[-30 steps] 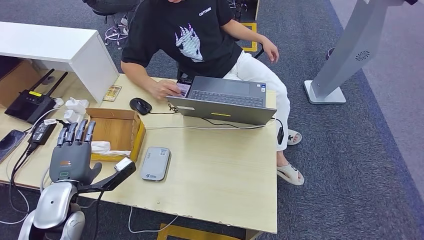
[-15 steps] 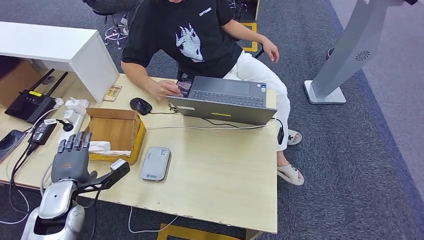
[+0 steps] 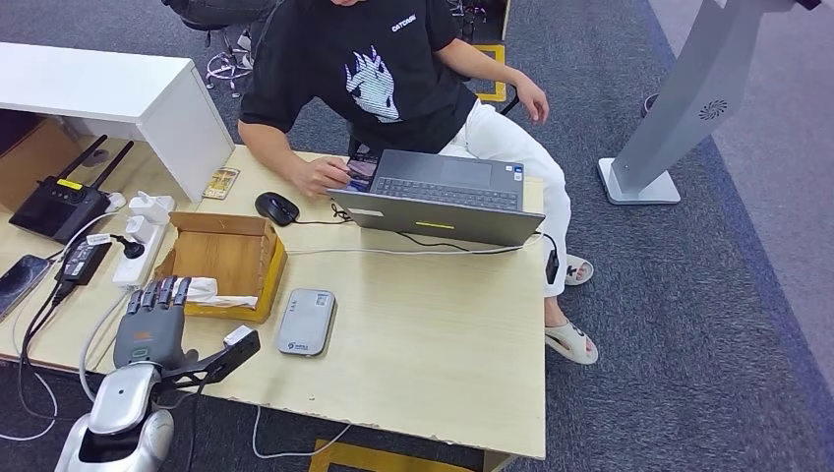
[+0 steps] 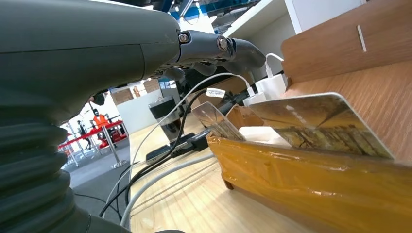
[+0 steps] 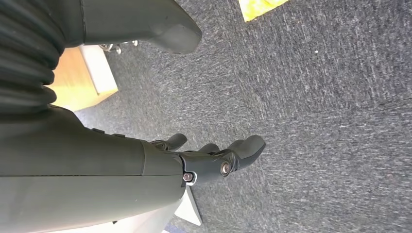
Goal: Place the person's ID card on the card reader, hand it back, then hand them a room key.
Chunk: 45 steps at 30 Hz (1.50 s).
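— Card reader [image 3: 306, 322]?
— Flat on the tabletop [image 3: 443, 334], bare on top, just beside the cardboard box [image 3: 228, 254].
— Cards?
— Two cards [image 4: 320, 121] propped on edge inside the box, probably room keys. A dark card-like thing under the person's hand [image 3: 320, 177] by the laptop [image 3: 438, 197]; too small to tell whether it's the ID card.
— Left robot hand [image 3: 152, 320]?
— Low over the near tabletop edge, fingers straight and slightly apart, holding nothing. Fingertips close to the box's near wall, reader off to its right, the dark card-like thing well apart across the tabletop.
— Right robot hand [image 5: 214, 155]?
— Hanging over the carpet [image 5: 316, 97], fingers loosely bent, empty.
— Risks from here?
— Clipping the box wall on a forward reach and tipping the propped cards. Snagging the cables [image 4: 165, 177] lying just beside the wrist. Fumbling a thin, flat card between broad fingers during handover. Picking a key before the ID step, given the nearer box.
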Available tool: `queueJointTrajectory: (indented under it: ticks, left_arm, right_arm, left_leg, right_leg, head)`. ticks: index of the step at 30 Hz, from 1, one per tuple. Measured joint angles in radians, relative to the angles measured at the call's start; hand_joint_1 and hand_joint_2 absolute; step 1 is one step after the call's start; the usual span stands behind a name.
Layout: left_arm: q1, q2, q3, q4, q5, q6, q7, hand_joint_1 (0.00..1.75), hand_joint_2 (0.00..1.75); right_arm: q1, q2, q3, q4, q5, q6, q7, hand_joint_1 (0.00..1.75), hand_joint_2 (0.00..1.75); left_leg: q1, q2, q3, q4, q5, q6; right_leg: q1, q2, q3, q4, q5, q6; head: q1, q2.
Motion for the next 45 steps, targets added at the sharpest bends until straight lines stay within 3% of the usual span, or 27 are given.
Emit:
queueJointTrajectory:
  ticks: [7, 18, 20, 23, 29, 33, 45]
  left_arm:
    - [-0.019, -0.002, 0.0, 0.037, 0.0, 0.098, -0.017, 0.09, 1.75]
    - [-0.027, 0.001, 0.0, 0.06, 0.0, 0.134, -0.017, 0.17, 1.75]
    - [-0.027, 0.002, 0.0, 0.062, 0.0, 0.134, -0.017, 0.27, 1.75]
    - [-0.027, 0.003, -0.001, 0.065, 0.0, 0.134, -0.016, 0.6, 1.75]
    - [-0.028, 0.005, -0.004, 0.073, 0.0, 0.141, -0.016, 0.82, 1.75]
    - [-0.03, 0.006, -0.006, 0.083, 0.0, 0.157, -0.024, 0.69, 1.75]
    - [-0.035, 0.024, -0.027, 0.107, 0.0, 0.181, -0.02, 0.61, 1.75]
  right_arm:
    - [0.0, -0.001, 0.005, 0.0, 0.01, 0.0, -0.004, 0.0, 1.75]
    - [0.0, -0.001, 0.012, 0.0, 0.023, 0.0, -0.011, 0.0, 1.75]
    - [0.0, -0.001, 0.013, 0.0, 0.023, 0.0, -0.011, 0.0, 1.75]
    - [0.001, -0.001, 0.014, 0.0, 0.024, 0.0, -0.011, 0.0, 1.75]
    - [0.001, -0.001, 0.015, 0.0, 0.028, 0.0, -0.013, 0.0, 1.75]
    - [0.001, -0.001, 0.015, 0.0, 0.032, 0.001, -0.013, 0.0, 1.75]
    - [0.001, -0.001, 0.016, 0.0, 0.042, 0.004, -0.018, 0.0, 1.75]
  left_leg:
    - [0.0, 0.0, 0.0, 0.0, 0.0, 0.0]
    - [0.0, 0.0, 0.0, 0.0, 0.0, 0.0]
    - [0.0, 0.0, 0.0, 0.0, 0.0, 0.0]
    - [0.0, 0.0, 0.0, 0.0, 0.0, 0.0]
    - [0.0, 0.0, 0.0, 0.0, 0.0, 0.0]
    - [0.0, 0.0, 0.0, 0.0, 0.0, 0.0]
    - [0.0, 0.0, 0.0, 0.0, 0.0, 0.0]
  right_leg:
    - [0.0, 0.0, 0.0, 0.0, 0.0, 0.0]
    - [0.0, 0.0, 0.0, 0.0, 0.0, 0.0]
    - [0.0, 0.0, 0.0, 0.0, 0.0, 0.0]
    - [0.0, 0.0, 0.0, 0.0, 0.0, 0.0]
    - [0.0, 0.0, 0.0, 0.0, 0.0, 0.0]
    - [0.0, 0.0, 0.0, 0.0, 0.0, 0.0]
    - [0.0, 0.0, 0.0, 0.0, 0.0, 0.0]
  head:
    - [0.0, 0.0]
    - [0.0, 0.0]
    - [0.0, 0.0]
    - [0.0, 0.0]
    - [0.0, 0.0]
    - [0.0, 0.0]
    - [0.0, 0.0]
